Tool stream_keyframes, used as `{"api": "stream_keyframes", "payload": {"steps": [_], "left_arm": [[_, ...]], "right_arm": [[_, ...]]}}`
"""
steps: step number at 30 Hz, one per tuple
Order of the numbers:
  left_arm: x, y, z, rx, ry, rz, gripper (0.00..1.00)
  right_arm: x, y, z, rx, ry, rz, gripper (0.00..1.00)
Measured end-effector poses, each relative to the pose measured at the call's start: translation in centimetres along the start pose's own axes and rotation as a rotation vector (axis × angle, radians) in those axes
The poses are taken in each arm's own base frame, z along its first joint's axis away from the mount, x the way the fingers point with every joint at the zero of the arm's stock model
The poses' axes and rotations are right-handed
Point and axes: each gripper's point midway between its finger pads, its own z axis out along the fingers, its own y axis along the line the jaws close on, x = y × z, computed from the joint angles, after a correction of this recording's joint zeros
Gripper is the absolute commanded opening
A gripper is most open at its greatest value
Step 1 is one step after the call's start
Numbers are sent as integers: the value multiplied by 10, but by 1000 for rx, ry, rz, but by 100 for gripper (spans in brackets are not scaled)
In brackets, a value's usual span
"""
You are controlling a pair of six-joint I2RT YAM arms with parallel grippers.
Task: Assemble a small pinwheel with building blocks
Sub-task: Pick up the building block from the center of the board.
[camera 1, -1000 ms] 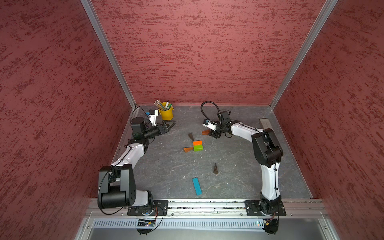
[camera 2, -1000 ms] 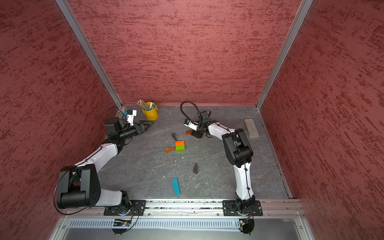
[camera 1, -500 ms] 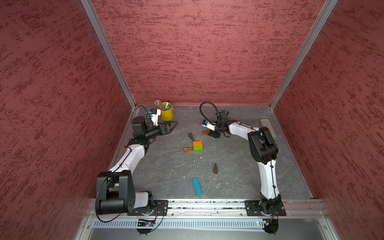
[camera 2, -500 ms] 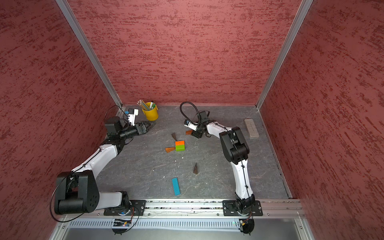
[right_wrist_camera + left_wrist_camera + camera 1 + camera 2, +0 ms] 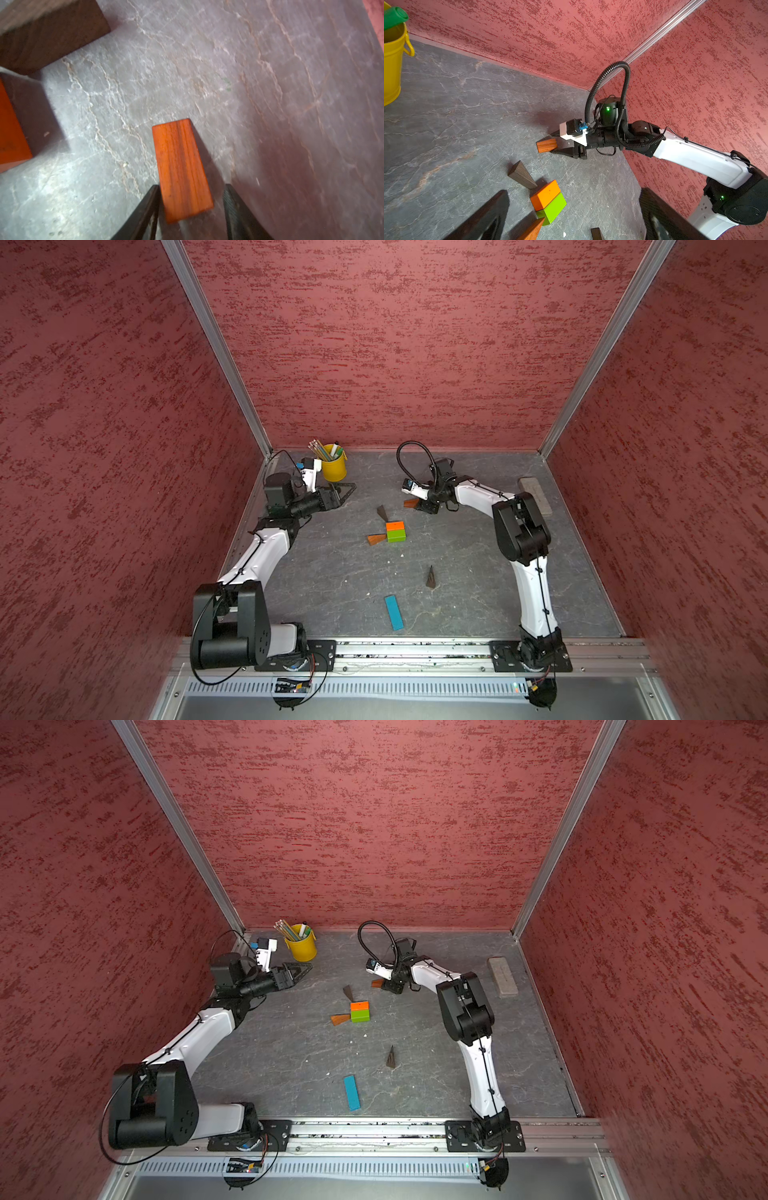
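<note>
An orange block (image 5: 395, 526) and a green block (image 5: 396, 535) lie side by side mid-table. One dark brown wedge (image 5: 381, 513) touches the orange block's far corner, and a reddish wedge (image 5: 376, 539) lies at the green block's left. Another dark wedge (image 5: 431, 577) and the blue bar (image 5: 393, 612) lie apart nearer the front. My right gripper (image 5: 191, 187) is low over the table with its jaws round a fourth reddish wedge (image 5: 180, 166). One finger (image 5: 151, 199) is against it and a narrow gap shows at the other. My left gripper (image 5: 347, 491) hangs wide open and empty near the back left.
A yellow bucket (image 5: 333, 467) of pencils stands at the back left, just behind the left gripper. A grey eraser (image 5: 535, 495) lies along the right wall. Red walls close in three sides of the grey table (image 5: 478, 605).
The right jaws have narrowed round the reddish wedge. The left gripper has drifted slightly right, still open.
</note>
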Motion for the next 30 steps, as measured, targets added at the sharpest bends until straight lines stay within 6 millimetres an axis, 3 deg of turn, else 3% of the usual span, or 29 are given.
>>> {"api": "stream_keyframes", "payload": {"steps": [7,11,15,19,22,26,30], "left_arm": [[-9,-1,1,-6,-3,-17,99],[-24,-2,7,-16,-1,-29,91],[-28,-1,14,-35,34,-33,84],[-16,-4,21,-35,88,-1,77],[-4,-14,25,18,110,43,51],[11,-35,35,128,110,112,32],[22,-63,47,228,106,197,27]], "right_arm": [[-6,6,4,-71,-13,-21,21],[-5,11,1,-71,-30,-30,15],[2,25,-15,-41,-42,-31,14],[-11,24,-52,96,-92,-80,15],[-41,15,-92,239,-176,-154,14],[-78,27,-146,390,-318,-304,14],[-100,41,-172,447,-406,-373,15]]}}
